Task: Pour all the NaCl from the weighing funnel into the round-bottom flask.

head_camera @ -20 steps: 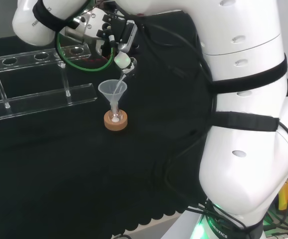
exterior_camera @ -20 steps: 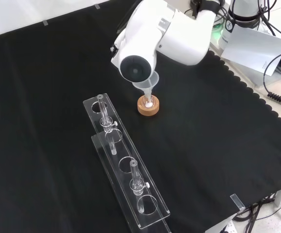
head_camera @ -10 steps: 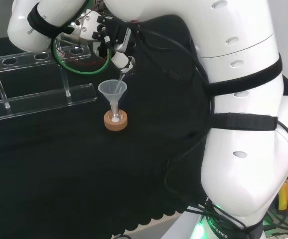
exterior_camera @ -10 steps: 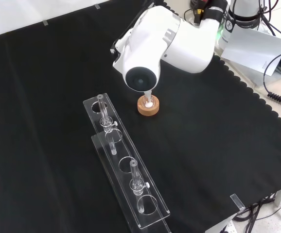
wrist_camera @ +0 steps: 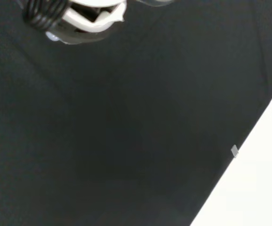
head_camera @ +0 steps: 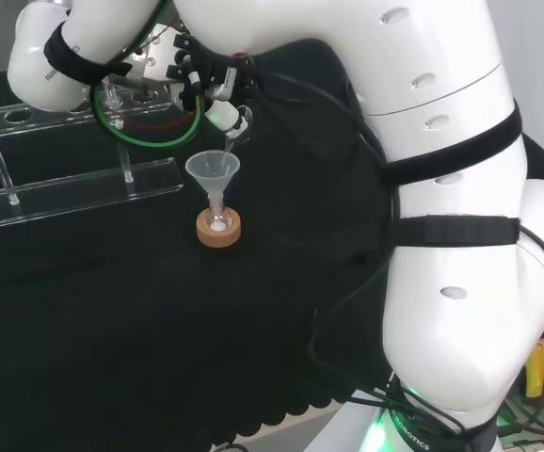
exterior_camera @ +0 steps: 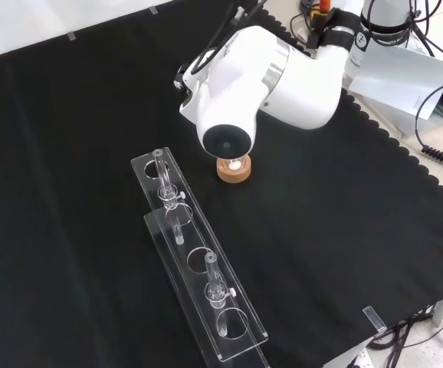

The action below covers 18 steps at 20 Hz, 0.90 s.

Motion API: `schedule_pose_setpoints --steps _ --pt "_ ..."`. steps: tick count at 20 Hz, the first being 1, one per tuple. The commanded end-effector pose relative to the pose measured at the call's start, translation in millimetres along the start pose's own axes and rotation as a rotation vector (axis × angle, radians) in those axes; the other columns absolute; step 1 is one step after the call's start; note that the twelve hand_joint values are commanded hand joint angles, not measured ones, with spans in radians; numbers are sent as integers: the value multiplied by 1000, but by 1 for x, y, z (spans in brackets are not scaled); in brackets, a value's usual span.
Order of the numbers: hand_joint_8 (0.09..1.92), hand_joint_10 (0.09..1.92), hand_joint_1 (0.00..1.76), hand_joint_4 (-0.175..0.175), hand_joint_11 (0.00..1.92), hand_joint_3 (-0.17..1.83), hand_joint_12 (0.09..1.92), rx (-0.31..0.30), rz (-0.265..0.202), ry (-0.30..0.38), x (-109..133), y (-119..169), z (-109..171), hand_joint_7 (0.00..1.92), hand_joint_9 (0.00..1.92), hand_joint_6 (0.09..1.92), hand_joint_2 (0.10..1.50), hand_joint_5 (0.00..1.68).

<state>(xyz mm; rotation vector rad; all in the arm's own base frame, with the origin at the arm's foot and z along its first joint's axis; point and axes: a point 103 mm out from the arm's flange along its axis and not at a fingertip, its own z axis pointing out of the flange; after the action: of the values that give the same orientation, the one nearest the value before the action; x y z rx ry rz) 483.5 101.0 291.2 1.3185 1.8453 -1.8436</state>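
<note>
White solid already lay in the round-bottom flask (head_camera: 218,224); hand (head_camera: 204,83), fingers pinching the tilted weighing funnel (head_camera: 232,132), apparently mid-pour.

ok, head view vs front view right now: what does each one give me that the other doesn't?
Head view: the robot hand holds the weighing funnel tipped over a clear funnel that stands in the round-bottom flask. Front view: the arm's link with its grey cap stands in front of that spot, and glass tubes stand in the clear rack. Both: the cork ring with white powder at its middle, the rack, the black cloth.
</note>
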Motion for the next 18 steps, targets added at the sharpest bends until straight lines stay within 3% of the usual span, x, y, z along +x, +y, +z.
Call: schedule_pose_setpoints --steps 1,18 --pt "547 130 1103 106 1043 683 918 0 7 -23 1 0 -2 1130 1376 927 711 1135" --pt "546 128 1104 103 1051 685 911 13 28 -61 2 -3 -8 1131 1385 927 709 1136"
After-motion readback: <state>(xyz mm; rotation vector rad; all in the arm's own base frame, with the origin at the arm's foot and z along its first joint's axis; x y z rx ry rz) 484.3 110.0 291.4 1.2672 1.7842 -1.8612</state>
